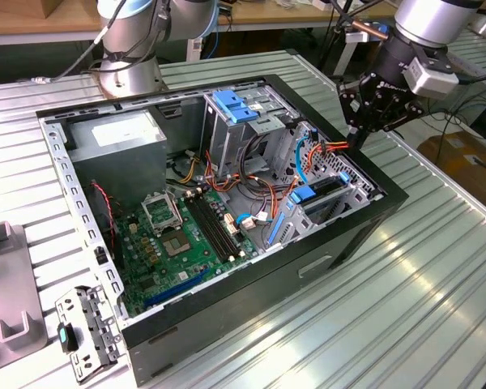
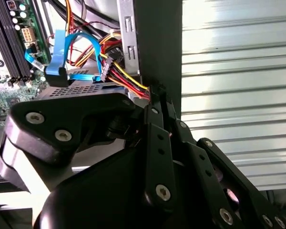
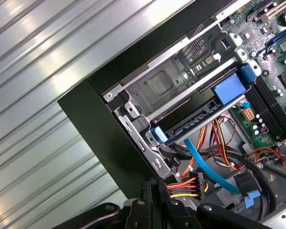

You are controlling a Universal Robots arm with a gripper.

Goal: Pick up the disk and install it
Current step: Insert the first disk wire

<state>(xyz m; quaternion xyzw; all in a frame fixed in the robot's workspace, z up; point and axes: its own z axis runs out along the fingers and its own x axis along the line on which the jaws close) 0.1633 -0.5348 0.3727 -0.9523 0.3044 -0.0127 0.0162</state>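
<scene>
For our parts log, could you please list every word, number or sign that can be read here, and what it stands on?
No word here can be read.
White label on the power supply: print too small to read.
White lettering on the gripper body: too small to read.
Markings on the board: too small to read.

Ribbed metal table (image 1: 437,275), open computer case (image 1: 251,301) (lidless), perhaps a bracket (image 1: 85,332)
</scene>
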